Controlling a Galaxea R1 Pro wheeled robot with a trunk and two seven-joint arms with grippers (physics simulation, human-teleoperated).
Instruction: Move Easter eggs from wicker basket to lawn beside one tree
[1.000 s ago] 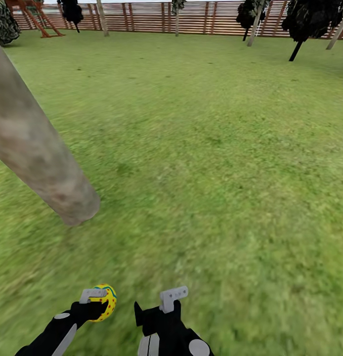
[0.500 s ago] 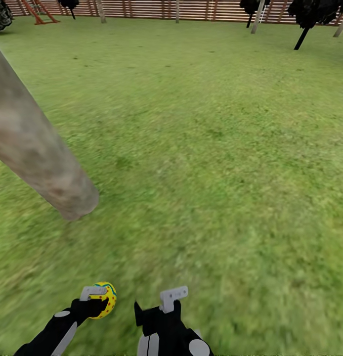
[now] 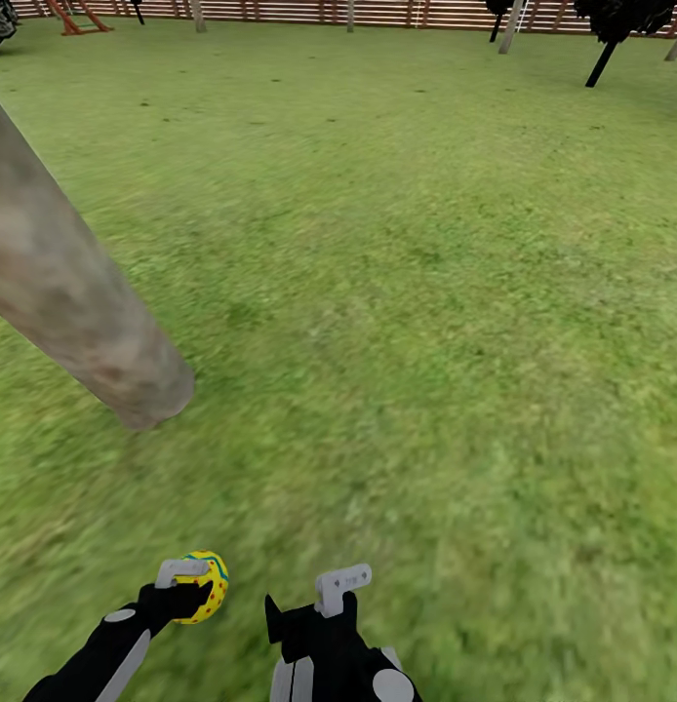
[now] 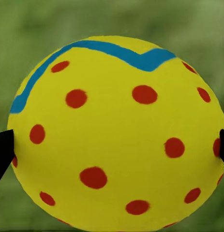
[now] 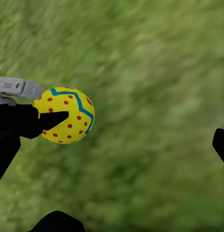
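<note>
Near the tree [image 3: 75, 312], the left gripper [image 3: 187, 583] clamps 1 egg [image 3: 210, 585]; right gripper [image 3: 340, 585] gapes.

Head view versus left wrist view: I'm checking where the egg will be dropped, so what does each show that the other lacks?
Head view: the tree trunk, the fence, both arms and the right gripper. Left wrist view: the Easter egg's red dots and blue zigzag up close, dark fingers at its sides. Both: that egg held over the lawn.
</note>
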